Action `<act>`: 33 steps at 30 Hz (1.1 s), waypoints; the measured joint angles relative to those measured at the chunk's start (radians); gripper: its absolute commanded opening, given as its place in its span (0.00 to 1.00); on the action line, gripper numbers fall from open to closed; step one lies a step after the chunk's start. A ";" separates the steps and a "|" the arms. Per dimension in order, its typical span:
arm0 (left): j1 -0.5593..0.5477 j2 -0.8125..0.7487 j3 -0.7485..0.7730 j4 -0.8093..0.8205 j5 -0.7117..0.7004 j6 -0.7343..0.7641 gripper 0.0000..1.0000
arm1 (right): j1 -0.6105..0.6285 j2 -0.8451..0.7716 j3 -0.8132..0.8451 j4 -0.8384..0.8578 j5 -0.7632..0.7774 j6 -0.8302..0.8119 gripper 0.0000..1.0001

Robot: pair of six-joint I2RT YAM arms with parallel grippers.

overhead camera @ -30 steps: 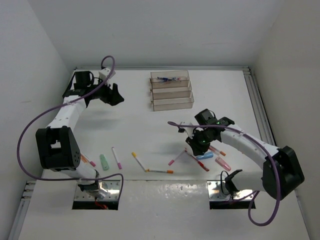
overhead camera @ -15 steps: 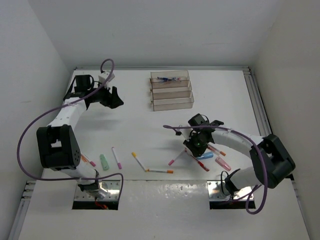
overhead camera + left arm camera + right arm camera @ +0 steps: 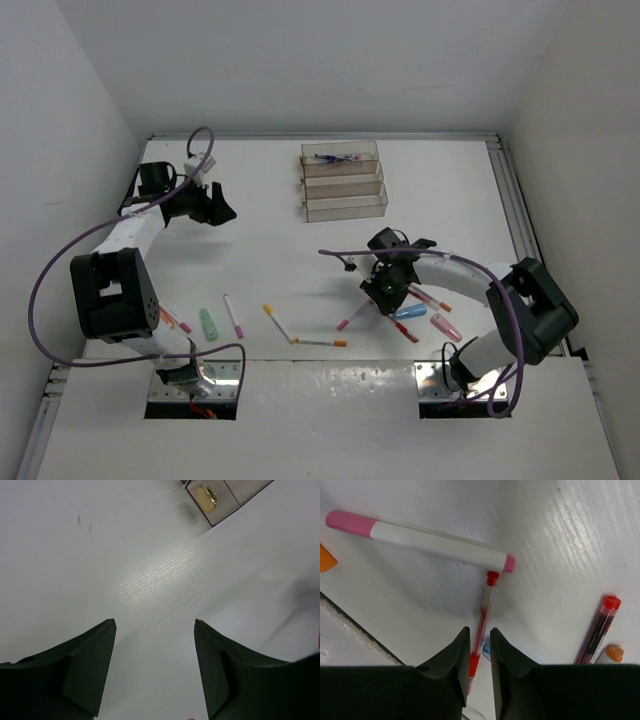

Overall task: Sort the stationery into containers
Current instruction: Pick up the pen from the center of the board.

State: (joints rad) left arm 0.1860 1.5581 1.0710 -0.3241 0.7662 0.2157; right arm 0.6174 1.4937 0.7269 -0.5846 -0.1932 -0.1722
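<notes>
The red pen [image 3: 487, 600] lies near the front edge of the table [image 3: 270, 250], well apart from the containers [image 3: 345, 208] at the rear, with open surface between. Its cap sits just beside a pink-capped marker [image 3: 435, 542], and a second red pen [image 3: 597, 625] lies nearby. The right gripper [image 3: 480, 630] points down and is slightly open just above the red pen. The left gripper [image 3: 155, 625] is spread over bare table.
</notes>
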 measured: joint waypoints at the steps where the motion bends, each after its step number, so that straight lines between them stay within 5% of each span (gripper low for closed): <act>1: 0.003 0.000 0.000 0.002 0.001 0.000 0.70 | 0.006 0.005 0.002 0.001 0.002 0.000 0.20; 12: 0.010 0.032 -0.003 0.066 0.005 -0.035 0.69 | 0.072 0.069 0.006 0.008 0.075 0.029 0.12; 17: 0.013 0.047 -0.005 0.092 0.005 -0.045 0.68 | 0.074 0.089 0.029 0.001 0.093 0.042 0.00; 33: 0.013 0.096 0.086 0.047 0.071 -0.020 0.67 | -0.026 0.066 0.334 -0.173 -0.053 0.135 0.00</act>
State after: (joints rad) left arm 0.1993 1.6539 1.1572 -0.2768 0.8368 0.1955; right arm 0.5915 1.5600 1.0611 -0.7574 -0.2466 -0.0376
